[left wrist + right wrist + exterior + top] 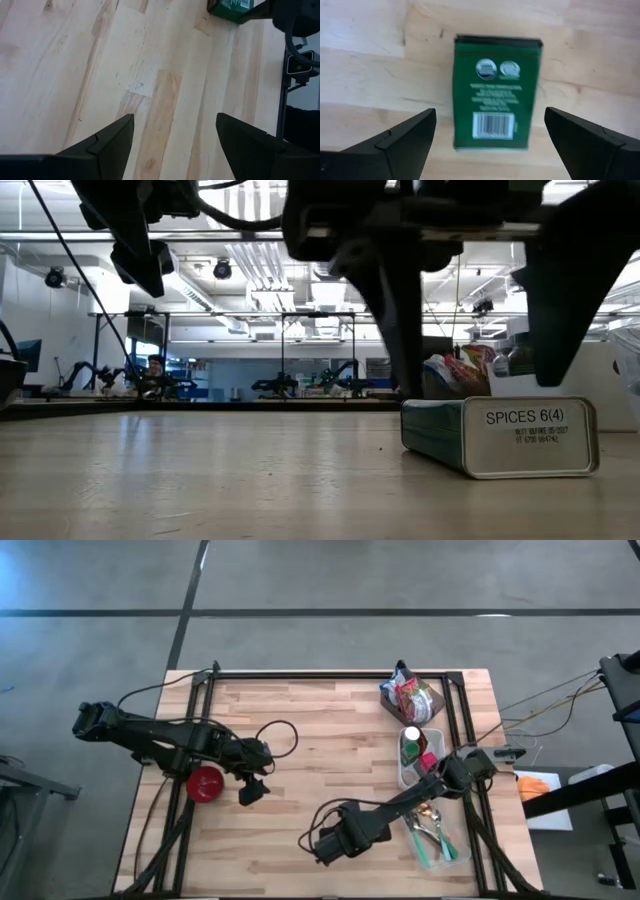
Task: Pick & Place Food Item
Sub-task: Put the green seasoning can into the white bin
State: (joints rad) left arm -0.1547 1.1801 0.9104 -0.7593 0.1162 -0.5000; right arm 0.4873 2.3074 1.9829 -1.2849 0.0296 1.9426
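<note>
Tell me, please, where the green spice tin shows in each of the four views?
High view: hidden beneath the right gripper.
Low view: green spice tin lying at right.
Left wrist view: an edge at top.
Right wrist view: centred between open fingers.
Shared landmark: wooden table.

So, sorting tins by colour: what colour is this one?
Green tin, clearest in right wrist view.

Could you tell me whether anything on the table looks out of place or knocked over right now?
One thing: the green spice tin lies flat on the bare wood under the open right gripper, apart from the food bin at the table's right side. Nothing appears spilled or damaged.
</note>
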